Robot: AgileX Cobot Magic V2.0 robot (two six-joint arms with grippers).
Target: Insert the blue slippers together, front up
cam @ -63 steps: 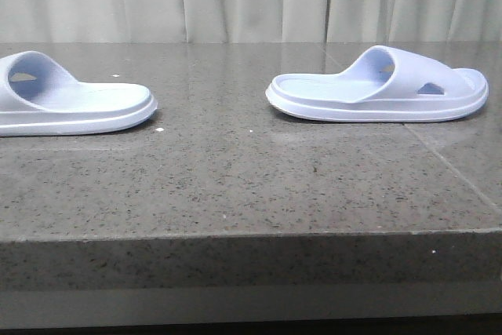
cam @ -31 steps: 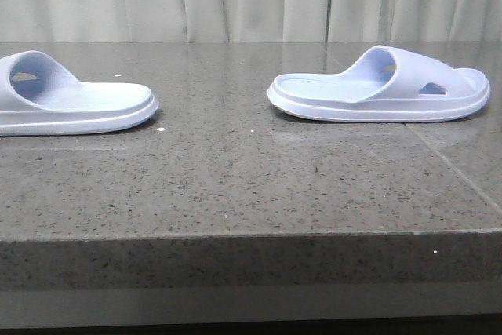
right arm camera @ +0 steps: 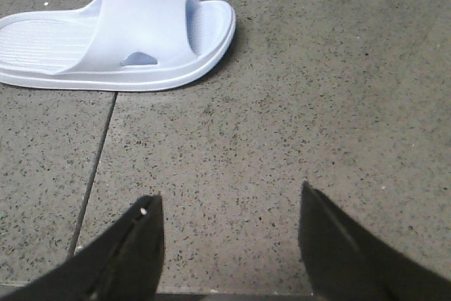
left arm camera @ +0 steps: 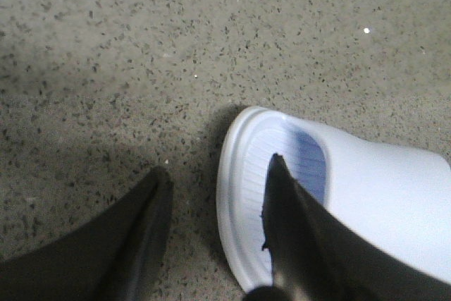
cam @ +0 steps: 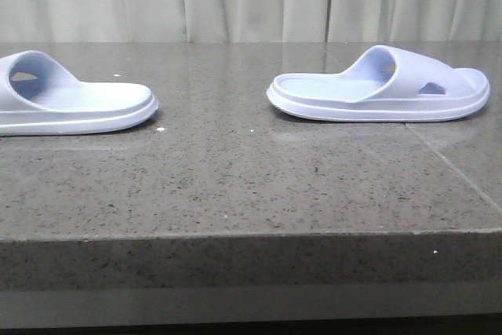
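I see both slippers flat on the surface, well apart; left gripper and right gripper spread, empty

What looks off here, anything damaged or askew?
Nothing stands out. Both blue slippers lie flat, sole down and apart on the stone table, with no visible damage. A few pale specks dot the table.

Right slipper still where it was.
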